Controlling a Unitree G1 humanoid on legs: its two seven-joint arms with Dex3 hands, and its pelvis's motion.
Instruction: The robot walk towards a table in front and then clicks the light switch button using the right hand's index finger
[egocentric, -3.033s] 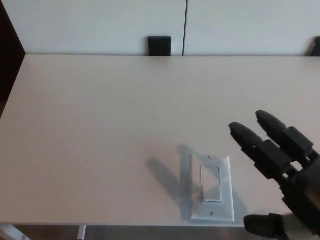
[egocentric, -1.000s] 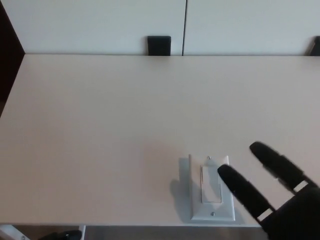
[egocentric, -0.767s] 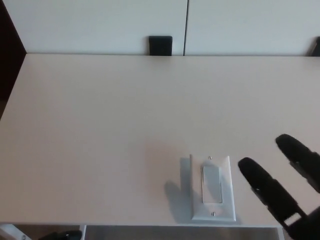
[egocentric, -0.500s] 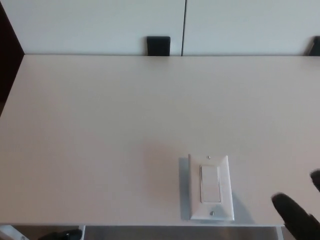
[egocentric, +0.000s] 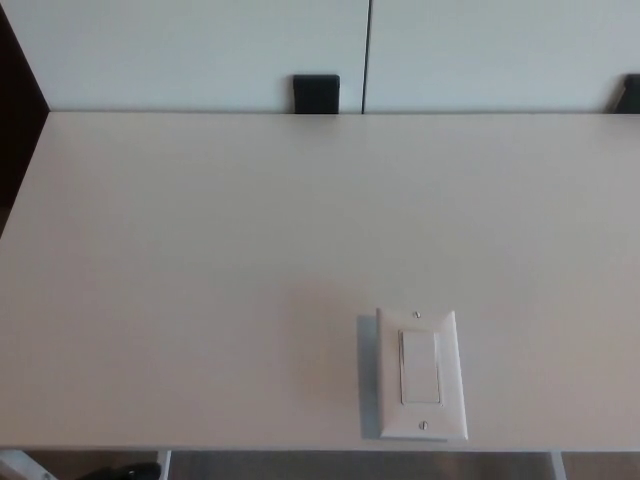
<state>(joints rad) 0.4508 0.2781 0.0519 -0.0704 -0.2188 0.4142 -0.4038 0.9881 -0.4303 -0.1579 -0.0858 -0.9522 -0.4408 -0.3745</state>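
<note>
One light switch (egocentric: 421, 373) is lying flat on the table (egocentric: 200, 250) in front of me, near the table's front edge and a little right of the middle. Its white plate is showing one rocker button (egocentric: 420, 366) in the centre and two small screws, one above the button and one below it. The plate is casting a soft shadow to its left. The table is pale and is carrying this one switch. Only a bit of my left hand is showing, so I cannot tell whether my fingers are spread or curled, and nothing is touching the button. Beyond the far edge of the table two pale wall panels (egocentric: 200, 50) are meeting at one thin vertical seam. One black block (egocentric: 316, 94) is sitting against them just left of that seam, and one more dark shape (egocentric: 630, 93) is peeking in at the right edge.
</note>
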